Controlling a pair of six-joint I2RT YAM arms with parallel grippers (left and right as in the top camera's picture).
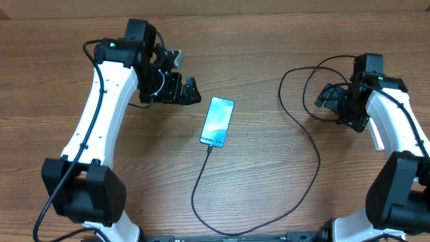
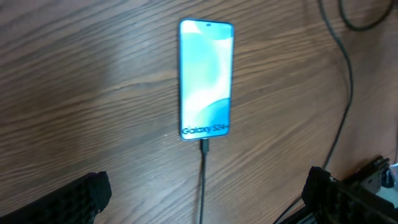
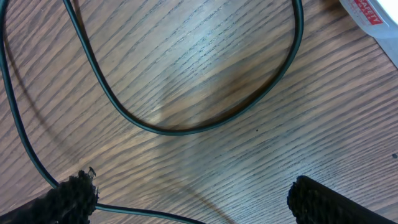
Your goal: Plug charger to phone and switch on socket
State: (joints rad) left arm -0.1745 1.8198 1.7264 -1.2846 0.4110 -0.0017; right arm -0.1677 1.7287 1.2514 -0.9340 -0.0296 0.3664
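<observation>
The phone (image 1: 217,122) lies flat mid-table with its teal screen up, and in the left wrist view the phone (image 2: 206,78) shows "Galaxy" text at its near end. The charger (image 1: 306,138), a thin black cable, has its plug tip (image 2: 203,146) seated in that end; it loops toward the table's front edge, then right and back toward the right arm. My left gripper (image 1: 193,92) (image 2: 207,193) is open, left of the phone. My right gripper (image 1: 324,102) (image 3: 193,193) is open above cable loops (image 3: 186,127). The socket is not clearly in view.
A white corner with red print (image 3: 367,14) shows at the top right of the right wrist view; I cannot tell what it is. The tabletop (image 1: 269,40) is brown wood grain. The cable's big loop (image 1: 222,230) nears the front edge.
</observation>
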